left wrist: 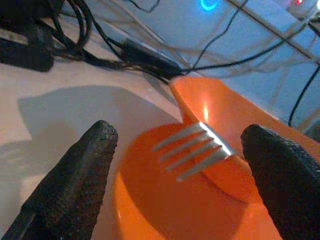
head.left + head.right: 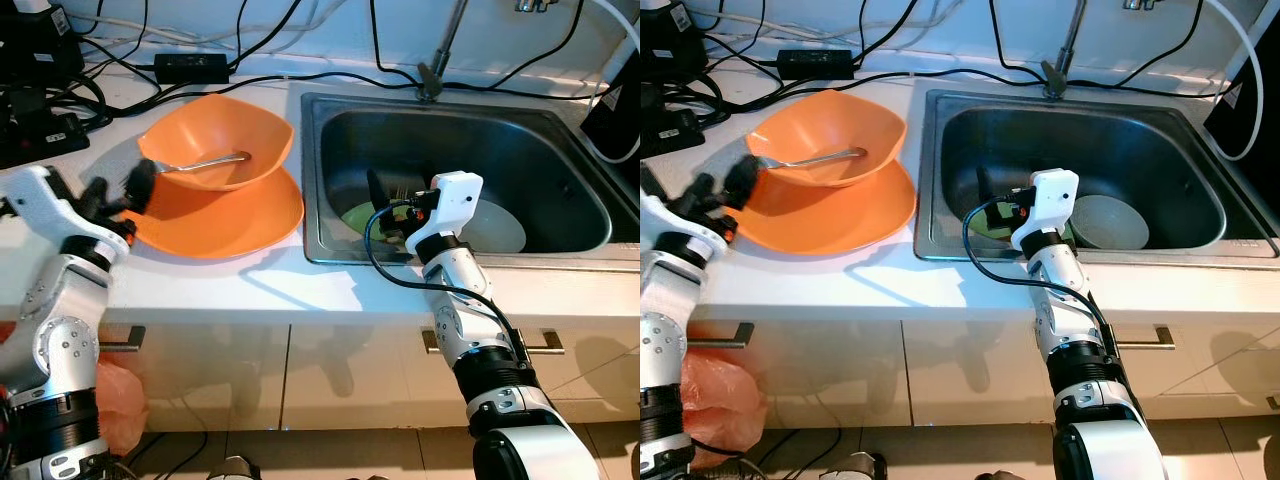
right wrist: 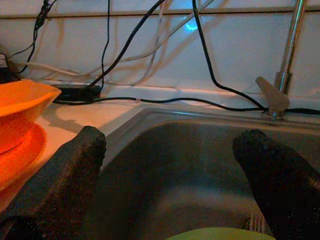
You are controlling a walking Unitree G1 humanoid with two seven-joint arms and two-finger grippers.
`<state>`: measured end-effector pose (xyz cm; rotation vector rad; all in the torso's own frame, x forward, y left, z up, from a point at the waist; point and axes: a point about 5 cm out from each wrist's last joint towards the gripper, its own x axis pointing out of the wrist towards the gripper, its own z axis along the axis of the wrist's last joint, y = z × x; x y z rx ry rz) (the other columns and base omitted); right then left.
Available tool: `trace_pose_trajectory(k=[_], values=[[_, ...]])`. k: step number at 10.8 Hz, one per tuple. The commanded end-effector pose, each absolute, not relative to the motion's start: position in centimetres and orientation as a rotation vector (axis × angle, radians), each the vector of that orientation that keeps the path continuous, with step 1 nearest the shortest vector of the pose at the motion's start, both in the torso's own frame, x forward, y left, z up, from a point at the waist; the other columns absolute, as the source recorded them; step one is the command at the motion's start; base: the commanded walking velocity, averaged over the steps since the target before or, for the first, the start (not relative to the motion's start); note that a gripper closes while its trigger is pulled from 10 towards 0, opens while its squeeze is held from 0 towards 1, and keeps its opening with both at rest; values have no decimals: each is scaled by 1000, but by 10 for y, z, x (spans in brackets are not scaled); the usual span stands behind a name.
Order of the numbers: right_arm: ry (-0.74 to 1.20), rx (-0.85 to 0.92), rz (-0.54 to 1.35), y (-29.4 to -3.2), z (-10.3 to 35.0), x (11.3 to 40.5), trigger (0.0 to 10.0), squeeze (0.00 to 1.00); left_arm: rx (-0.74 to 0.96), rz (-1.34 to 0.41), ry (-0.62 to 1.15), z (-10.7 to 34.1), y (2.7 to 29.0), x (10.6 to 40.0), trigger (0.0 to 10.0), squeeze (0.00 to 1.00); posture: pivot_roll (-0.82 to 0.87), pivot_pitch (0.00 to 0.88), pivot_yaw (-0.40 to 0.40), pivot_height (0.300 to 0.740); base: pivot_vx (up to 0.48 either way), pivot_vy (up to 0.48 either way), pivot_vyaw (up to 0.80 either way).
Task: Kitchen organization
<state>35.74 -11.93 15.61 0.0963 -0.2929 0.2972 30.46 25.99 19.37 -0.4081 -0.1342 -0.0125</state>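
While the left gripper (image 1: 175,165) hangs with fingers apart at the fork (image 2: 205,162) tines jutting over the orange bowl (image 2: 218,140) on the orange plate (image 2: 225,222) beside the sink (image 2: 330,250), the right gripper (image 3: 170,180), fingers also apart, sits above a green dish (image 2: 362,215) near the sink's front edge.

Head views downward; wrist views close.
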Motion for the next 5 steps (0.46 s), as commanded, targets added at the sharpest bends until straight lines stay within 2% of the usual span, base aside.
trace_pose_trajectory(k=[1, 5], values=[[-293, 88, 299, -121, 157, 358, 10000, 0, -411, -59, -113, 192, 252, 304, 10000, 0, 93, 79, -74, 740, 0, 0, 0], [-291, 87, 297, -121, 156, 357, 10000, 0, -434, -108, -83, 190, 242, 306, 10000, 0, 91, 85, -74, 740, 0, 0, 0]])
